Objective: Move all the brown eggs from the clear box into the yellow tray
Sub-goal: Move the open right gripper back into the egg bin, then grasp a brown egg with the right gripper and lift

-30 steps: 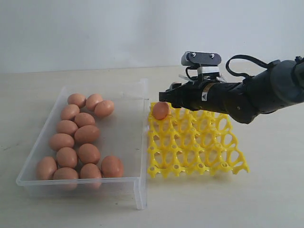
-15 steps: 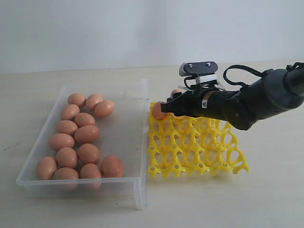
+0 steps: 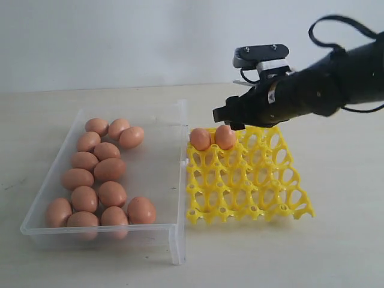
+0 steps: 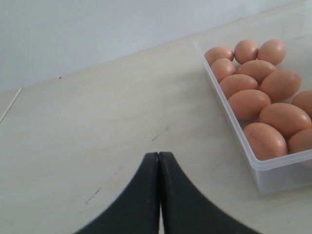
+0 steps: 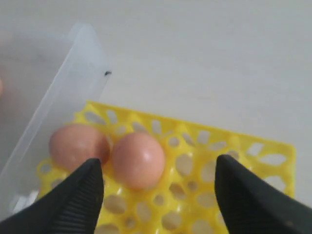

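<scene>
matte brown eggs [image 3: 99,170], clear plastic box [image 3: 157,174], glossy yellow tray [image 3: 258,180]

Two brown eggs [image 3: 200,139] fill the far-left cups of the yellow tray [image 3: 252,211]; we find the rest open. Our right gripper [image 3: 231,119], spread wide, hangs above its far row. In the clear box [image 3: 181,180], more eggs [image 3: 110,170] crowd toward the left edge of the desk [image 3: 336,252], leaving bare floor beside the tray.

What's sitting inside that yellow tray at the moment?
Two brown eggs, side by side in the far row of the yellow tray, in the cups nearest the clear box. Every other cup looks empty. The eggs' undersides are hidden down in their cups.
</scene>
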Tool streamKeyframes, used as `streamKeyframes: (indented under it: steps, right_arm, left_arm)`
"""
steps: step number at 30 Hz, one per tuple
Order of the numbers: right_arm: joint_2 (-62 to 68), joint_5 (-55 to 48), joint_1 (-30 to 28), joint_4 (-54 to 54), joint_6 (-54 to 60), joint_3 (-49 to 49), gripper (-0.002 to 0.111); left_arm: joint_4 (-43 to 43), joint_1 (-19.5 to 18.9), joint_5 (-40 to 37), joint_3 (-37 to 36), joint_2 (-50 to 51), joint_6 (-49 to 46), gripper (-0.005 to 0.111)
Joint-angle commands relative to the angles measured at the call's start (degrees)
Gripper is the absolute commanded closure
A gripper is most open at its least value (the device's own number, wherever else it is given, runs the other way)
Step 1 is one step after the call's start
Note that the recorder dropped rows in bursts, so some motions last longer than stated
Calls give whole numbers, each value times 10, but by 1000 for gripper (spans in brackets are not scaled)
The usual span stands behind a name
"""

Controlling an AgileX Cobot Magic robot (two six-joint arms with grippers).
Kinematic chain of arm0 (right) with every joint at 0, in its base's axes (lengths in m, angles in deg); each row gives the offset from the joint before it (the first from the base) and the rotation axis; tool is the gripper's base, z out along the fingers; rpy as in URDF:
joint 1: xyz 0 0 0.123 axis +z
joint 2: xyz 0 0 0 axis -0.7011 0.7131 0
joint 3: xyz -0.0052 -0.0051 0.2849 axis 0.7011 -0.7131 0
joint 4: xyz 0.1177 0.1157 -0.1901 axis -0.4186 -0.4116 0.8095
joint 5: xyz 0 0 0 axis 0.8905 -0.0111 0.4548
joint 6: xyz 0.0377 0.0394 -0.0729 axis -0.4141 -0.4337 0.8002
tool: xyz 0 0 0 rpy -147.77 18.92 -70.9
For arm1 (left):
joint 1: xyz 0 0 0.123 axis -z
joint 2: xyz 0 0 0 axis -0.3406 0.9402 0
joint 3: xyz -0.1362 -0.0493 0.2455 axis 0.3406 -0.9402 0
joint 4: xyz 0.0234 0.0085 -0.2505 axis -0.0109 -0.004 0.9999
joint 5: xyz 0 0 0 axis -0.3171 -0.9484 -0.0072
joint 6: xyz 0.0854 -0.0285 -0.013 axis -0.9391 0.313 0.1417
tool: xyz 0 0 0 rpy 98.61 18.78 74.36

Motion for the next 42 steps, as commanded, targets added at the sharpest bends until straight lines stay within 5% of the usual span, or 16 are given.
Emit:
streamKeyframes:
  steps: [1,5,9,19,42]
  right_arm:
    - [-24,-202,56,-124,151,86,49]
    - [4,-262,98,-335,329,162,50]
    - [58,-312,125,-389,348,235,50]
    - [210,-510,165,-314,286,397,50]
    - [283,-545,188,-295,287,416,54]
  left_arm:
    - [0,1,4,2,-3,3,107]
    - [0,1,4,2,-3,3,107]
    - [0,1,4,2,-3,3,107]
    - [0,1,4,2,-3,3,107]
    - [0,1,4,2,-3,3,107]
